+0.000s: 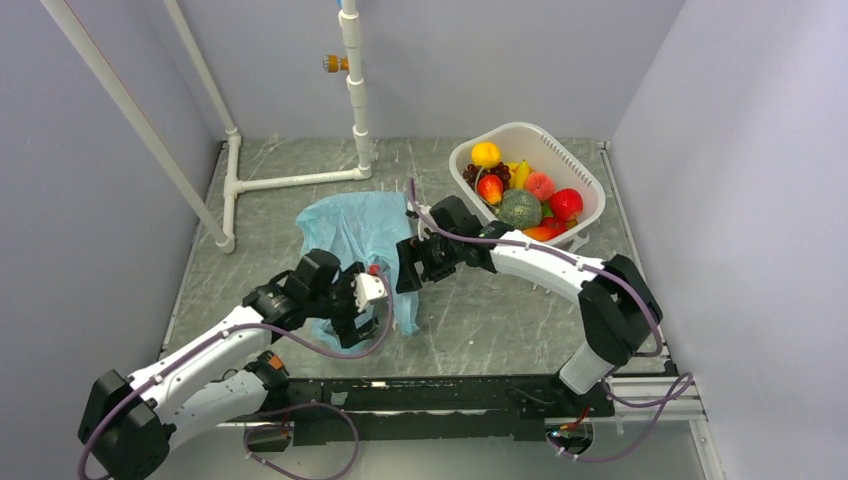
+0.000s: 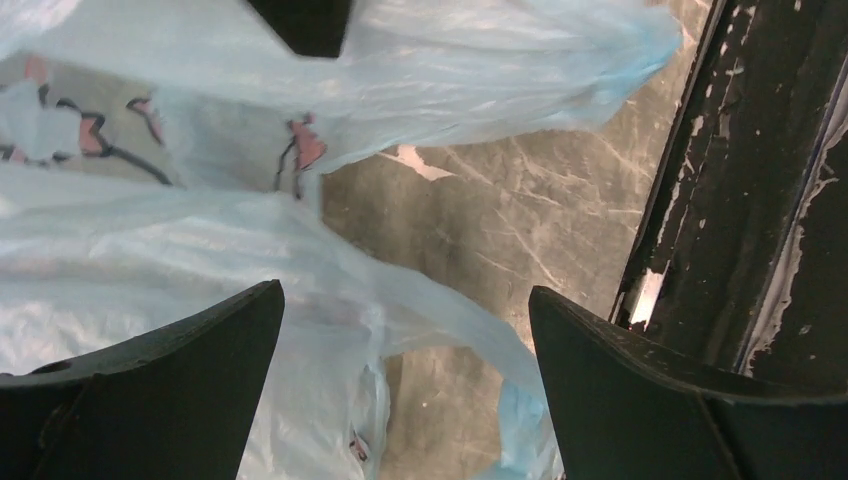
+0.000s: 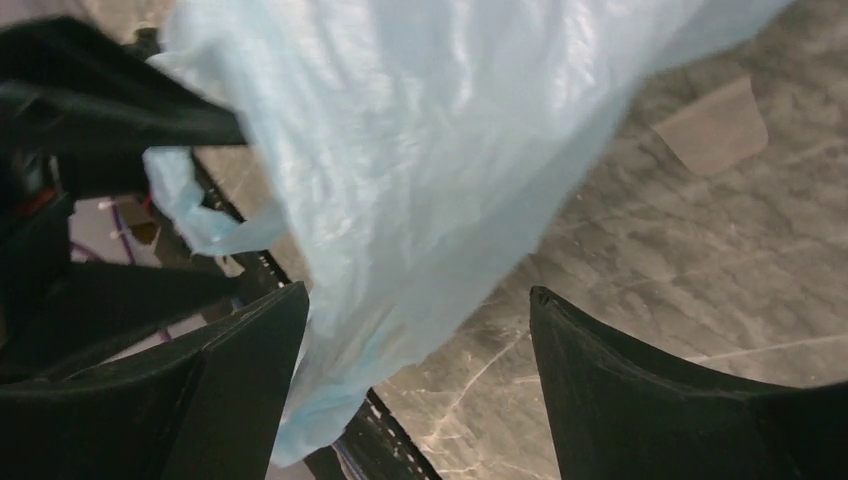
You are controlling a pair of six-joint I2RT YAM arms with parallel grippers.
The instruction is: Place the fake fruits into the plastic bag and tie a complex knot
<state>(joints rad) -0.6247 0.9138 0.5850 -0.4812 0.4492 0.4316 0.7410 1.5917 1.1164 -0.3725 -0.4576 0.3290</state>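
You are holding the left hand [image 2: 403, 300] and right hand [image 3: 420, 295] wide open, gripping nothing, astride the plastic bag [image 1: 350, 225], probably to spread its mouth for the fake fruits [image 1: 520, 195] far right.

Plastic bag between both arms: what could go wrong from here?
The left pincer and right pincer are open with loose plastic bag film between their fingers; closing could pinch both layers and keep the mouth shut. In the top view they sit very close, so they could collide.
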